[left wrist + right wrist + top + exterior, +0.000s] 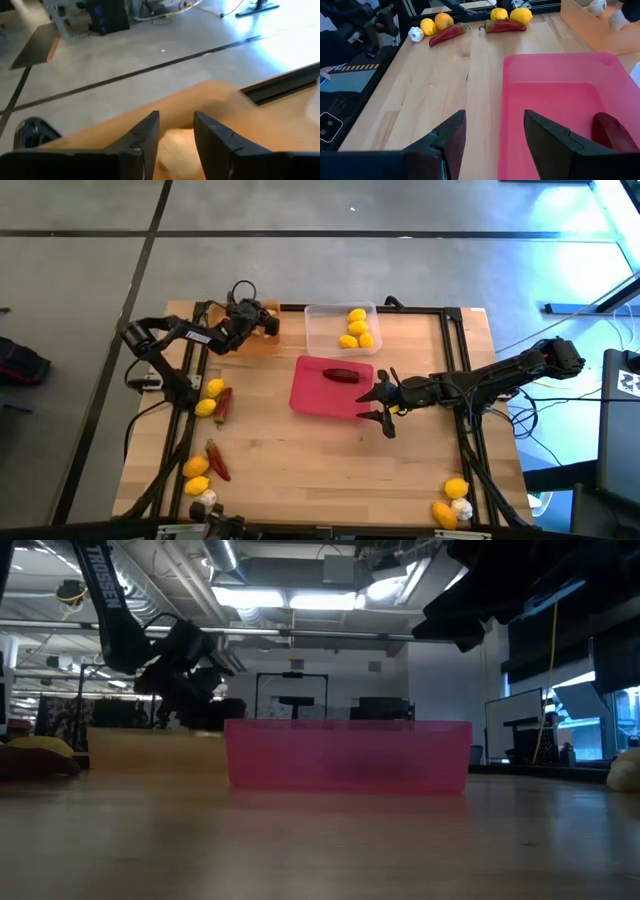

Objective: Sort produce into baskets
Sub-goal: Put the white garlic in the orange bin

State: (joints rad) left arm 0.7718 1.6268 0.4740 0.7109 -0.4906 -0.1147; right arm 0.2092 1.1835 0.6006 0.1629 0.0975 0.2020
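Over the orange tray [255, 340] at eleven o'clock on the table [300, 450], the left gripper [262, 320] hovers, jaws just opening around a garlic bulb. At three o'clock of the pink tray [310, 395], which holds one red chili [341, 374], the right gripper [383, 406] waits, jaws spread, grasping nothing. Lemons [357, 328] lie in the clear tray [318, 330] at twelve.

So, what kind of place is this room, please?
Probably a robotics lab or workshop rather than a kitchen. The wooden table stands on a bare grey floor marked with dark lines. The low view shows exposed ceiling pipes with strip lights, and monitor stands behind.
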